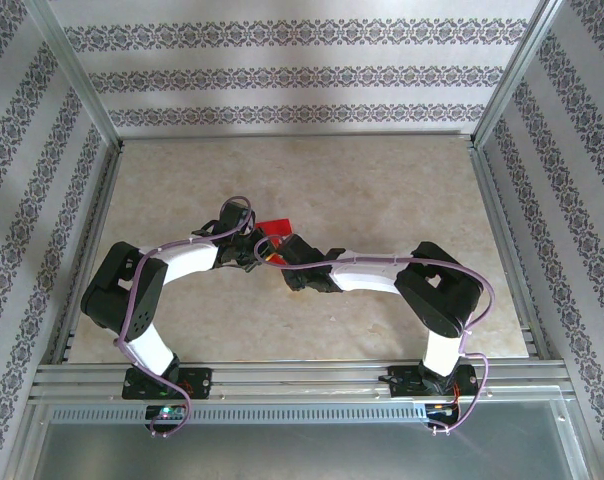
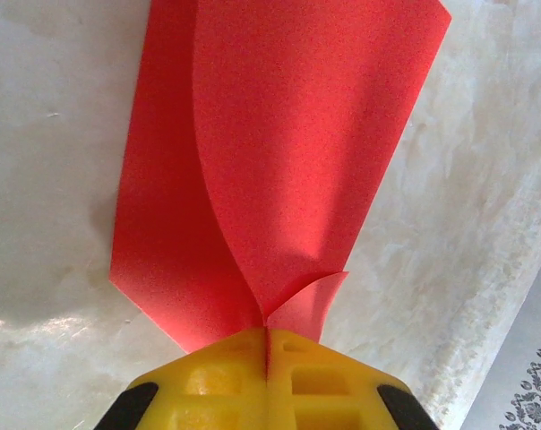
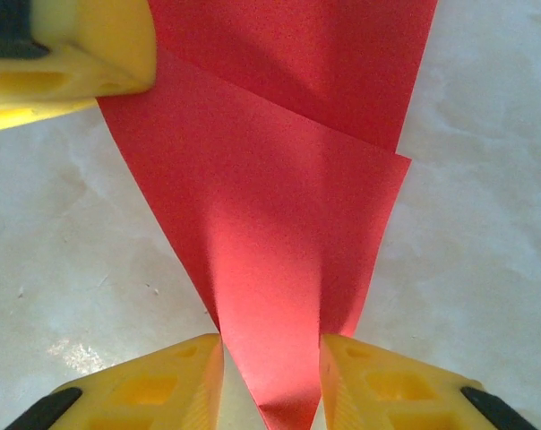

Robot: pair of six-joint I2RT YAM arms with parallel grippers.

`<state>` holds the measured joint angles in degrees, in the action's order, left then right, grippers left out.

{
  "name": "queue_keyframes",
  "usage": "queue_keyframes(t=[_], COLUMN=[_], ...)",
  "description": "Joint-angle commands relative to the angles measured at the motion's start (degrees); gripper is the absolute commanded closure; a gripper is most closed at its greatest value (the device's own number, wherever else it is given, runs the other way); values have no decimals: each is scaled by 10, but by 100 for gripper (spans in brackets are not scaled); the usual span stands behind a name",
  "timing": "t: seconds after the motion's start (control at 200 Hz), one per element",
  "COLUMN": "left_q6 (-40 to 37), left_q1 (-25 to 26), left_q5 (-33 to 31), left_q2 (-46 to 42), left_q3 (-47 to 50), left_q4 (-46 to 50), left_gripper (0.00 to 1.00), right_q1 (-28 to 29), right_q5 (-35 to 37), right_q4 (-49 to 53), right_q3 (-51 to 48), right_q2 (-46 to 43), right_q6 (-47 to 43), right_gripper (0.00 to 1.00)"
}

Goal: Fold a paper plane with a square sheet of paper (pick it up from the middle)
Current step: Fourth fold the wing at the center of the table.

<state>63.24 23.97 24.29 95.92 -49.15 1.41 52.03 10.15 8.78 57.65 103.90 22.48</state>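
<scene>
A pale beige, marble-patterned surface (image 1: 382, 190) edged by metal rails (image 1: 302, 372) carries a folded sheet of bright red paper (image 1: 277, 227) near its middle, one flap lifted.

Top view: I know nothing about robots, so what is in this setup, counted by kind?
Red paper sheet: 1
Robot arms: 2, left arm, right arm
Yellow-fingered hands: 2, left hand, right hand
Total: 5
</scene>
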Motion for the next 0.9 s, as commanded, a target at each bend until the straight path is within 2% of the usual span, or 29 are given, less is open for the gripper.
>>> queue_keyframes(t=[0.0,0.47,0.899], left_q6=[13,21,23], left_q1=[6,6,7], left_q5=[-7,-8,-8], left_q2=[-11,-9,-11], left_q3=[-14,-16,-13], left_q4=[25,29,31], left_gripper=[95,95,94], right_q1=[8,13,14], right_q5=[15,30,38], right_q4=[7,-2,2], right_q3=[11,7,13], right_q2=[3,0,13], right_q6=[-6,-15,-19], right_gripper=[65,59,69])
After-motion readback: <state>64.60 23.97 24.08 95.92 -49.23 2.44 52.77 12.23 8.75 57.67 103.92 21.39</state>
